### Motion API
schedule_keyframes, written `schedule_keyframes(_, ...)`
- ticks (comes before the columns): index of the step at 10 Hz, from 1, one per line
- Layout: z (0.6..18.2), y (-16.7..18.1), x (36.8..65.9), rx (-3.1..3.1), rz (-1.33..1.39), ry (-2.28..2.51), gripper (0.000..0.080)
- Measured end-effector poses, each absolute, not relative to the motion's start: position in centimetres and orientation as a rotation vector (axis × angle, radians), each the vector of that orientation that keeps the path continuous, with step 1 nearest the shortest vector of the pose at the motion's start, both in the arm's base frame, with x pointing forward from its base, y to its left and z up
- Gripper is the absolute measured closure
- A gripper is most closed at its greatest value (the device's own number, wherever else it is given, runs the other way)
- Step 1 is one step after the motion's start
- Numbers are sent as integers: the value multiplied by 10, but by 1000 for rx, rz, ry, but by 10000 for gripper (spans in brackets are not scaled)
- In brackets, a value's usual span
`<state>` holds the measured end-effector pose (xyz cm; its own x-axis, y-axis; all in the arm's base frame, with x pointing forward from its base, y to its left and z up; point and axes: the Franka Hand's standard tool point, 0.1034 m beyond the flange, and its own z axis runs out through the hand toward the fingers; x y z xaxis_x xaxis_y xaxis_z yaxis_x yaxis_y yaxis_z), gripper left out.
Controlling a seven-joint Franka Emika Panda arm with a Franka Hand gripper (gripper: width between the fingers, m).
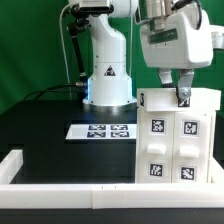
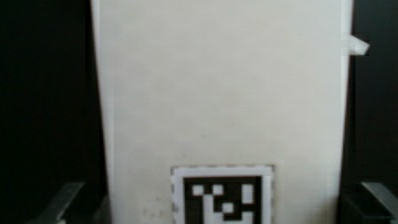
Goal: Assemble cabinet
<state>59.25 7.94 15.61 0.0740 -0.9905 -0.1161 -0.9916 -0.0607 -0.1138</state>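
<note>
**Gripper working at the top of the cabinet**

You are looking at the cabinet (image 1: 178,138), a white plastic box built of blocky panels with black-and-white square tags on its front, standing upright on the black table (image 1: 45,140). It is sitting at the exterior view's right, with the long white border rail (image 1: 70,186) running just in front of it. Take the cabinet as your landmark for everything else.

The two-finger gripper (image 1: 183,96) is hanging directly above the cabinet, its dark fingertips reaching down to the top edge near the cabinet's right-hand part. In the wrist view, a tall white panel (image 2: 217,95) with one tag (image 2: 224,196) low on it is filling the frame, and a dark finger (image 2: 377,200) is showing on each side of it. The fingers are spread to the panel's width, one on each side; they are gripping it.

The marker board (image 1: 100,130), the thin flat white sheet with tags, is lying beside the cabinet towards the exterior view's left, near the white robot base (image 1: 108,75) behind it.

Judging by this, you are holding the whole cabinet by its top. The next move is likely calling for a careful release, keeping the cabinet steady so it does not tip.
</note>
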Motion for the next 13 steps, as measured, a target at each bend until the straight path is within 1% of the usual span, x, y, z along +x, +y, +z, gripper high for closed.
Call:
schedule_keyframes(3, 156, 81, 581, -1730, 60, 2428, 245)
schedule_keyframes(7, 154, 83, 577, -1567, 128, 2523, 245)
schedule_keyframes(9, 153, 89, 575, -1509, 170, 2541, 245)
schedule_keyframes(12, 154, 89, 576, -1547, 178, 2504, 245)
schedule_keyframes(13, 153, 90, 575, -1553, 178, 2500, 143)
